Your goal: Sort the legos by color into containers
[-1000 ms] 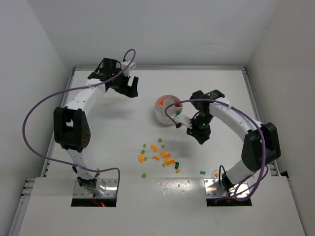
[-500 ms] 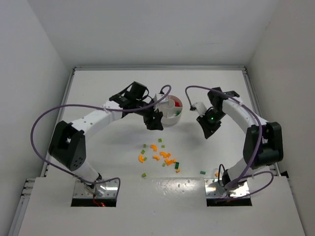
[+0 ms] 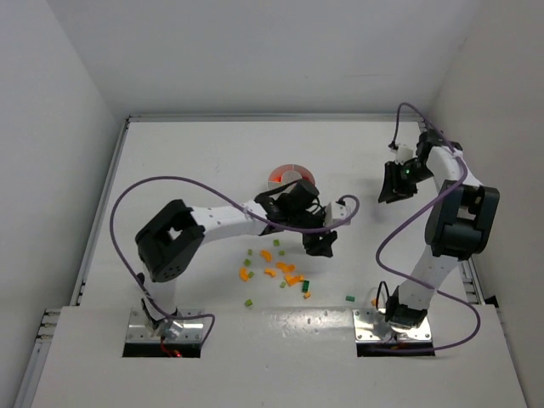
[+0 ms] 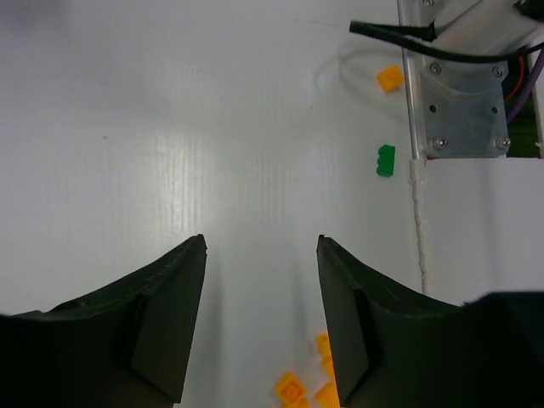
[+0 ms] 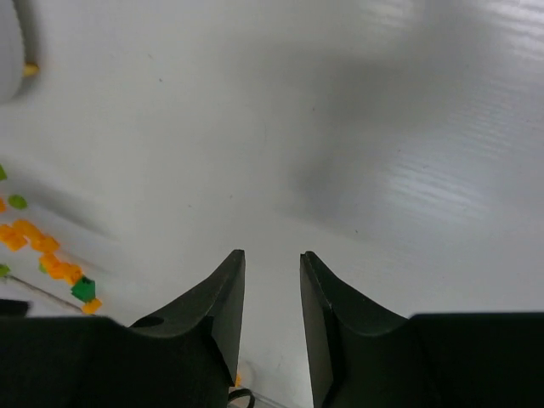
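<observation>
Left end effector (image 4: 262, 248) spread; orange legos (image 4: 293, 389) near, toward its wrist.

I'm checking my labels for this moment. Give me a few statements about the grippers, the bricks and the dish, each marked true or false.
1. The left gripper holds a brick. False: its jaws stand apart with nothing between them.
2. Loose legos lie on the table, outside the dish. True.
3. The right gripper hangs over the dish. False: it is well off to the dish's right.
4. A green brick lies near the right arm's base. True.
</observation>
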Controlling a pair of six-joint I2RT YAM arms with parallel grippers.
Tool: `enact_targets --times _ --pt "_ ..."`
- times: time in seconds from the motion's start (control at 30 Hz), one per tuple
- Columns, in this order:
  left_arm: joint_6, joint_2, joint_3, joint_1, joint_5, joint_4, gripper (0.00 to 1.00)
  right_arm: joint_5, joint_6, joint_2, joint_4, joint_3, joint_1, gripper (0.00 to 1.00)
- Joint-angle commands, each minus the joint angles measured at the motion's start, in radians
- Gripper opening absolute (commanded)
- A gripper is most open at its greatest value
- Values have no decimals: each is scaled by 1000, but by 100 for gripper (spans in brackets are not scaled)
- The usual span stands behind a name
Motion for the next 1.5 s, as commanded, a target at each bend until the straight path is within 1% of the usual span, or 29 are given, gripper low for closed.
enact_targets --times 0.0,0.07,0.17,0.3,0.33,0.4,0.47,0.63,0.8,0.93,1.37,1.47 --pt "0 61 46 -60 16 57 60 -97 38 -1 13 73 -3 33" --pt "9 103 55 -109 27 85 59 -122 38 8 -8 85 -3 33" --pt "19 149 55 -151 39 109 59 -150 38 8 -8 94 -14 33" --pt "39 176 32 -208 -16 183 56 -171 38 8 4 104 -14 33" --pt "52 176 20 -230 -57 192 56 -171 50 8 4 104 -14 33" --pt "65 199 20 -252 -82 215 55 -171 50 17 16 114 -14 33" --pt "65 210 11 -263 -102 224 55 -180 59 17 16 114 -14 33" --pt "98 228 11 -298 -142 244 49 -203 69 17 16 104 -14 33" --pt "109 250 21 -307 -142 235 46 -203 69 -18 36 59 -23 33" --pt "109 259 21 -307 -102 235 45 -194 59 -42 47 30 -23 33" --pt "100 279 12 -317 -90 244 45 -194 50 -33 56 -1 -32 33" --pt "109 270 -11 -317 -80 257 45 -194 50 -33 56 -11 -32 33"
